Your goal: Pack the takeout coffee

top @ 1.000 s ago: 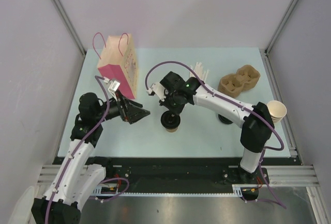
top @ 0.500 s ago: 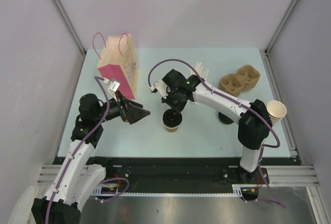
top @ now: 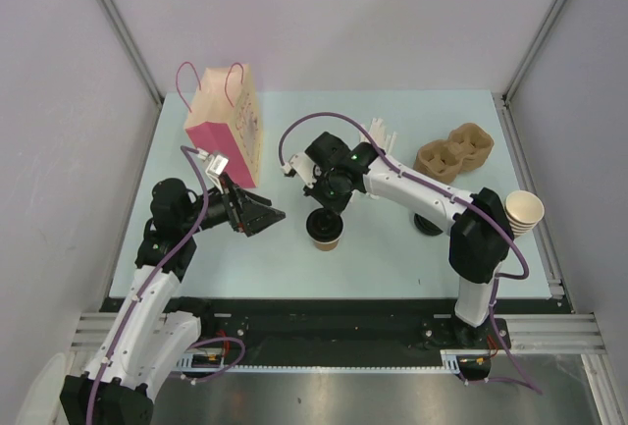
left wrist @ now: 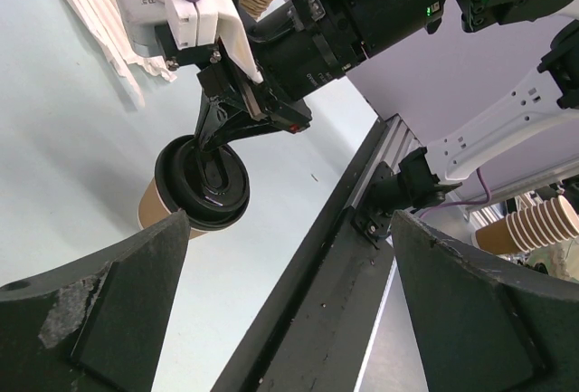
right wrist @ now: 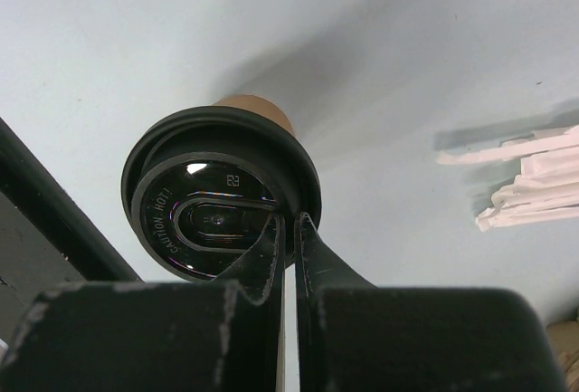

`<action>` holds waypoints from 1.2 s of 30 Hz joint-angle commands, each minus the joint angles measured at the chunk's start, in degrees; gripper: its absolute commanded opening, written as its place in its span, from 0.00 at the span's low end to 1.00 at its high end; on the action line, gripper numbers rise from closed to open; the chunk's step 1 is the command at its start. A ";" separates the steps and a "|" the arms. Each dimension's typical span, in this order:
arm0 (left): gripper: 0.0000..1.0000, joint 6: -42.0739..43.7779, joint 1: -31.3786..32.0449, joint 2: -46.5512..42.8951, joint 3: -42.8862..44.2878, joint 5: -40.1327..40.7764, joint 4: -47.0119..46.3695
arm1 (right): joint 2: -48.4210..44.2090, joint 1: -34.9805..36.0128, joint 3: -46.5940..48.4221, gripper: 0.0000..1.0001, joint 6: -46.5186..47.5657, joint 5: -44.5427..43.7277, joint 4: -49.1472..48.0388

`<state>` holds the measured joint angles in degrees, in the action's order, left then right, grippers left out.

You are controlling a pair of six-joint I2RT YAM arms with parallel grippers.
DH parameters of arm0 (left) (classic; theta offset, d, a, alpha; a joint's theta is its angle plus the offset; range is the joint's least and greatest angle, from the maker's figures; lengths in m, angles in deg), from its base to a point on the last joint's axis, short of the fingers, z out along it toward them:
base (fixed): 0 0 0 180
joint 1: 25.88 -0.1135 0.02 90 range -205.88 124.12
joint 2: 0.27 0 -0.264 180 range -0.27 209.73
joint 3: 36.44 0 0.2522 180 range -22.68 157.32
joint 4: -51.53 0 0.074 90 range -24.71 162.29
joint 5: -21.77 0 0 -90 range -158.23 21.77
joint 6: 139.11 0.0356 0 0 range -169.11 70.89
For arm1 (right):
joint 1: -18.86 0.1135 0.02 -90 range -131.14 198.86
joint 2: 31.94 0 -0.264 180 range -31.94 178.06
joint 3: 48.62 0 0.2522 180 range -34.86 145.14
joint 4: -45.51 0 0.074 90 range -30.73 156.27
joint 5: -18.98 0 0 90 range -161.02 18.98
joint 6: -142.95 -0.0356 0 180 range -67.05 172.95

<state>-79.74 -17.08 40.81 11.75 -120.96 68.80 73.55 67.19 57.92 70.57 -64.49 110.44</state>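
nearest the arm bases, the left gripper (top: 267, 216) is held high over the tabletop (top: 392, 258), its jaws released wide and holding nothing, pointed at the takeout coffee (top: 325, 232). the cup sits on the tabletop just beside it, black lid on. the right gripper (top: 330, 211) reaches down with jaws clenched, tips at the lid's rim; whether they pinch it i cannot tell. a stack of cups (top: 525, 211) sits at the right edge. farther back are a pink paper bag (top: 224, 129), white wrapped sticks (top: 383, 135) and a pulp cup carrier (top: 453, 153).
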 commanded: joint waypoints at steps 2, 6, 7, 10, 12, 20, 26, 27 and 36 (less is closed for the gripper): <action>0.98 -0.48 -0.54 -0.74 -0.60 0.00 -2.45 | 0.41 0.71 2.59 0.01 -0.31 0.25 0.06; 0.98 -0.48 -0.54 -0.65 -0.60 0.08 -2.45 | 0.50 0.79 2.94 0.01 -0.23 -0.37 0.50; 0.98 -0.39 -0.54 -0.56 -0.60 0.08 -2.37 | 0.50 0.71 3.12 0.01 -0.05 -0.46 0.68; 0.98 -0.39 -0.54 -0.65 -0.51 0.08 -2.37 | 0.50 0.71 3.73 0.01 0.04 -0.20 1.38; 0.98 -0.39 -0.54 -0.56 -0.34 0.00 -2.37 | 0.50 0.71 3.65 0.02 0.13 -0.28 1.47; 0.98 -0.30 -0.54 -0.21 0.02 0.00 -2.37 | 1.03 0.62 3.56 0.03 0.39 -0.81 1.91; 0.98 -0.39 -0.54 -0.04 0.02 0.00 -2.45 | 1.03 0.62 2.15 0.04 0.48 -0.99 1.38; 0.98 -0.39 -0.54 -0.12 0.02 0.00 -2.54 | 1.12 0.62 2.06 0.04 0.39 -1.07 1.29; 0.98 0.04 -0.54 0.32 0.28 -0.18 -2.37 | 1.65 0.62 1.89 0.07 0.56 -1.51 1.20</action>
<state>-79.72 -17.08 40.99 11.43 -120.96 68.16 74.60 67.65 59.25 70.66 -64.80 111.89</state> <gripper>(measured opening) 0.979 0.075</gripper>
